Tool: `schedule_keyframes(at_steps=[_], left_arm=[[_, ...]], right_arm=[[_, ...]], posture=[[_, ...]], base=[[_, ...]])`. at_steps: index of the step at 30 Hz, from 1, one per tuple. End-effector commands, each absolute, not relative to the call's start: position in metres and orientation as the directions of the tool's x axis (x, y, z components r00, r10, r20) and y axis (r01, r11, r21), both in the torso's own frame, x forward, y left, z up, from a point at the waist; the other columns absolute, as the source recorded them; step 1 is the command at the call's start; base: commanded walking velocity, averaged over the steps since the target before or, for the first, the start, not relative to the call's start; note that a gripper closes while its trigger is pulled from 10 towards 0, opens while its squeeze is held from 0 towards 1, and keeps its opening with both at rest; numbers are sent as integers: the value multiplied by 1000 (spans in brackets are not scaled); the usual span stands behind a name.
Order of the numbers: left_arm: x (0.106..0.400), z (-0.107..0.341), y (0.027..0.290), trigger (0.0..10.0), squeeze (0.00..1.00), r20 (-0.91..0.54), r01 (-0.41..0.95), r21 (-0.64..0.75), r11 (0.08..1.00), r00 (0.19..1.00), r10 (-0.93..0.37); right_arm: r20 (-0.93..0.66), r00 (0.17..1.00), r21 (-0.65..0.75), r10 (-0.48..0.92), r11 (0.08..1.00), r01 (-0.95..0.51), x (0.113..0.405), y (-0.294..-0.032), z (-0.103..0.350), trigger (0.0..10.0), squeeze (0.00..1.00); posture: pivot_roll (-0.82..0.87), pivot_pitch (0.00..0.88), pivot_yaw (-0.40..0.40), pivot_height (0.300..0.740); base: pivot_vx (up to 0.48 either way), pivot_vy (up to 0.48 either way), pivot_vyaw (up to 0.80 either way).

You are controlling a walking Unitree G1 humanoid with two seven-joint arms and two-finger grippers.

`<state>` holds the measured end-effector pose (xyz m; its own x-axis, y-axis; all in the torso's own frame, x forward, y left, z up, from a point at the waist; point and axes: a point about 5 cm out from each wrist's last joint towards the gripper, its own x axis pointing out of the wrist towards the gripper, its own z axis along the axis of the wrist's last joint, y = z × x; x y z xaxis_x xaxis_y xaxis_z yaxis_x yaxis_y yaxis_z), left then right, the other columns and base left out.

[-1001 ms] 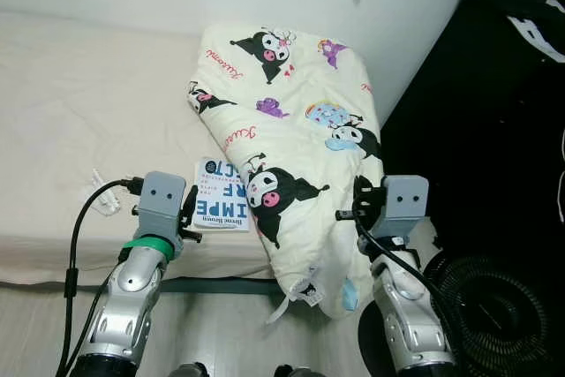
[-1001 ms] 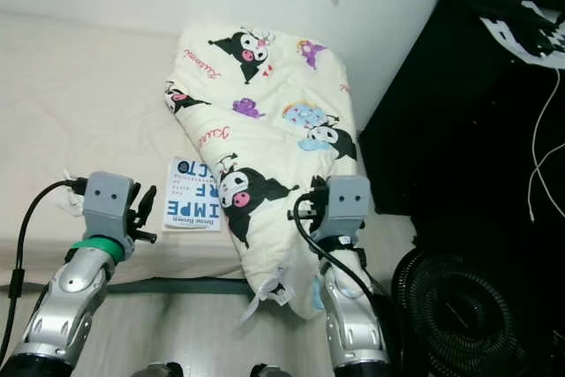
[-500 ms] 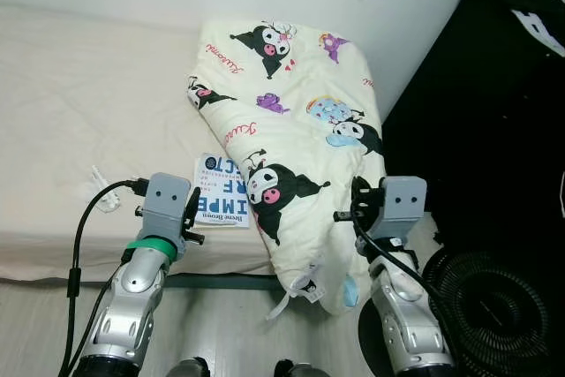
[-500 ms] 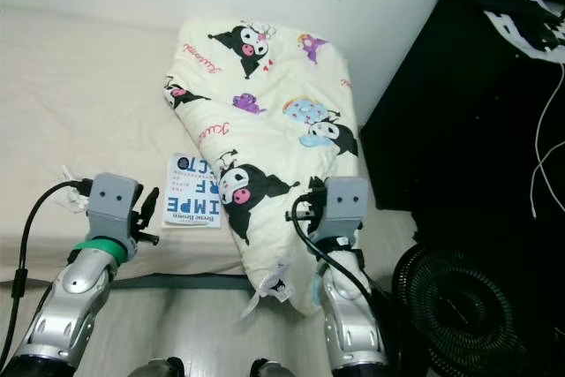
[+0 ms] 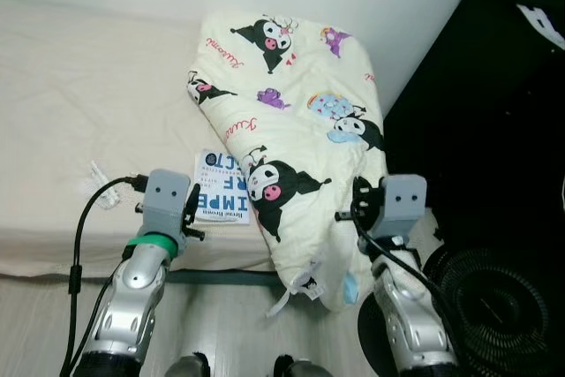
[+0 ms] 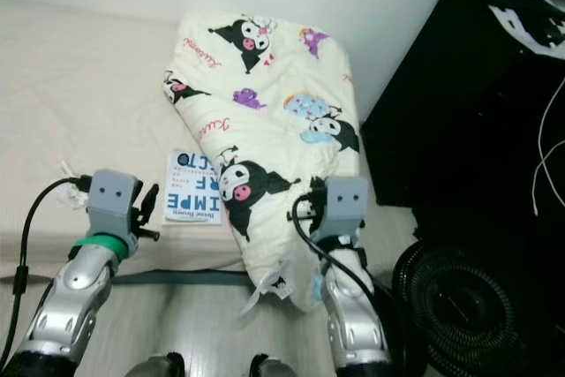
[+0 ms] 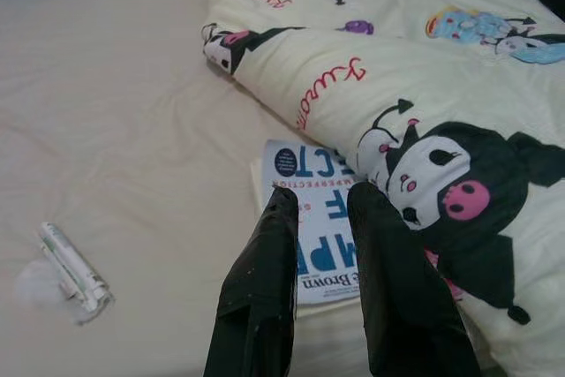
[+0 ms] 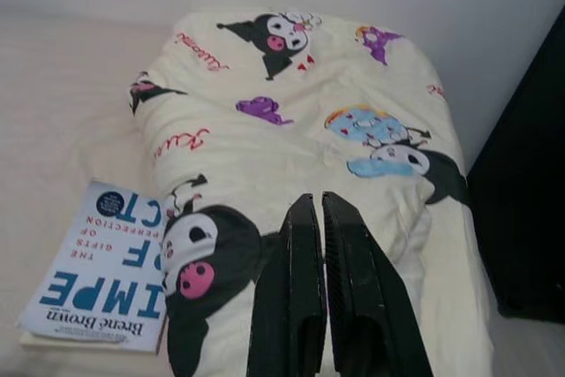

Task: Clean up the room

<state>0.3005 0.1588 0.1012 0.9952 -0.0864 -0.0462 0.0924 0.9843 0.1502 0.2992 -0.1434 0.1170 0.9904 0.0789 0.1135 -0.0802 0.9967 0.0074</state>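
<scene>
while blanket (image 5: pixel 291 130) overlaps book (image 5: pixel 221 199), bed (image 5: pixel 79 112) holds both

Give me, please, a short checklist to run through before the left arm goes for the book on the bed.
1. Left tool open: ok, a gap shows between its fingers.
2. Left tool aimed at the book: ok, the fingers point at its cover.
3. Book free to lift: not ok, the blanket lies over its right edge.
4. Right tool clear of the book: ok, it is shut and points at the blanket.
5. Small tube out of the path: ok, it lies apart from the book on the bed.
6. Anything hidden under the blanket: cannot tell.
</scene>
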Motion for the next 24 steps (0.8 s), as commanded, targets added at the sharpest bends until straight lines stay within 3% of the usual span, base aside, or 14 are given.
schedule_keyframes(at_steps=[1,24], left_arm=[[297,94,157,10000,0,-76,101,145,984,993,-90],[298,92,164,10000,0,-89,93,175,980,993,-79]], right_arm=[[70,994,6,86,996,-87,296,-144,108,10000,0],[47,992,10,120,993,-121,297,-136,102,10000,0]], posture=[[15,111,-56,740],[35,88,-42,740]], base=[[0,0,794],[0,0,799]])
